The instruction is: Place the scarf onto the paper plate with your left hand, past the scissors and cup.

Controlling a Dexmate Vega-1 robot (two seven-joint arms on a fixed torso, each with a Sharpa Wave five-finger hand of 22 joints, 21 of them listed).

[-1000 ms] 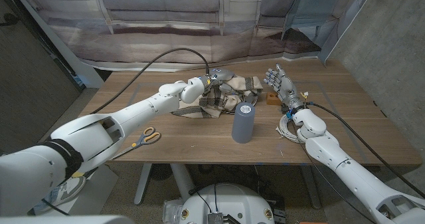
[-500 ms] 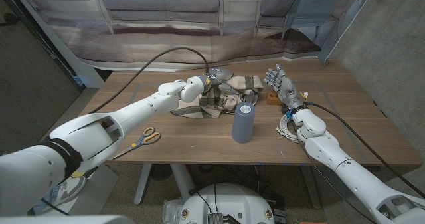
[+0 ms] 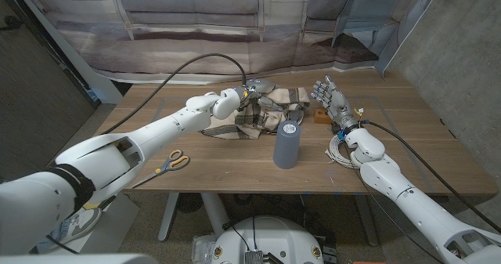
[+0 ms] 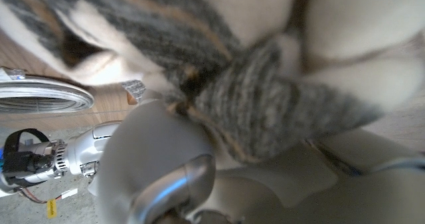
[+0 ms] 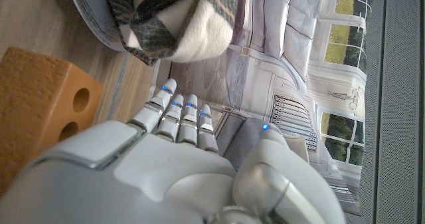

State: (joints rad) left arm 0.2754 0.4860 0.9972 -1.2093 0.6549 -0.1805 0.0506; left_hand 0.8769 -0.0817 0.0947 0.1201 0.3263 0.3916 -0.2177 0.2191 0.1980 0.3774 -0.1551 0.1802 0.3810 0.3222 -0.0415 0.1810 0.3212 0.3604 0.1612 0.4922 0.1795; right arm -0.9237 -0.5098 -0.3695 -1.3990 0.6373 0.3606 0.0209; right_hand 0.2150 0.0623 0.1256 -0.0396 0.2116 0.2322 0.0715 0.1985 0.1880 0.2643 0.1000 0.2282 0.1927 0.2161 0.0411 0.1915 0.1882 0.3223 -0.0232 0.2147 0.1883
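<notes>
Head view: left hand [image 3: 252, 92] opens at plaid woollen scarf [image 3: 270, 111] on brown wooden table [image 3: 211, 158]; right hand [image 3: 333, 99] fingers released; grey backdrop [image 3: 196, 21] behind.

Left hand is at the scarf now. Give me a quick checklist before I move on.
1. Left hand grips the scarf: no, its fingers are opening; the left wrist view shows fabric bunched against the fingers.
2. Scarf on the paper plate: cannot tell; the right wrist view shows fabric lying over the rim, but part trails on the table.
3. Gray cup upright, apart from the arm: ok.
4. Scissors untouched at the table's near edge: ok.
5. Right hand open and beside the scarf, not on it: ok.
6. Orange block beside the right hand, apart from the scarf: ok.
</notes>
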